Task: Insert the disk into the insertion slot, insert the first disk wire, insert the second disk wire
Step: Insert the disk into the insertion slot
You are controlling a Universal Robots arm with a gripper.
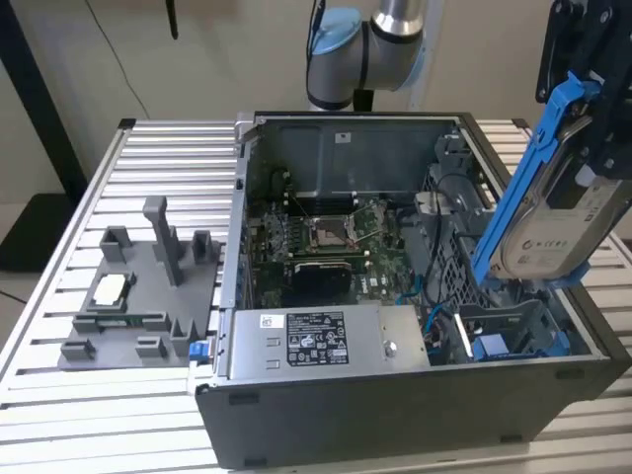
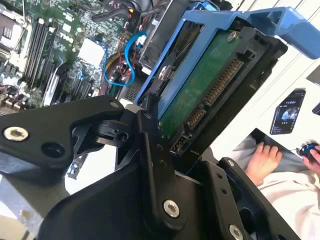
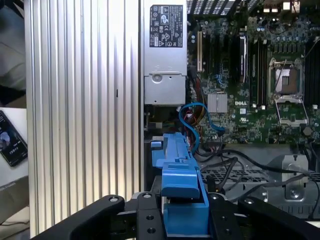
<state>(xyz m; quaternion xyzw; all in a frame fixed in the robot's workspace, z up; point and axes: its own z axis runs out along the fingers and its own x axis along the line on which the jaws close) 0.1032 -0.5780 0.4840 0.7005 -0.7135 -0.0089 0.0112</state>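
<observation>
Hand: the hand is clamped on the blue frame of the disk, one black finger on each side of it.
Disk: held in the air at the exterior view's right, tilted steeply, its labelled face turned toward the exterior camera and its lower end hanging over the case's near right corner.
Disk underside: in the second wrist view the green circuit board and the row of connector pins lie exposed.
Slot: the slot sits in the case's near right corner, grey metal with blue tabs, just below the disk's lower end; the disk is not yet in it.
Case: the case lies on its side on the table, open on top.
Inside the case: the board lies in the middle, with the power box along the near wall.
Cable: a blue cable loops between the power box and the board, apart from the disk.
Fixture: a grey fixture rests on the table at the exterior view's left, beside the case.
Arm: the arm stands behind the case.
Person: a person is beyond the disk in the second wrist view, near a phone.
</observation>
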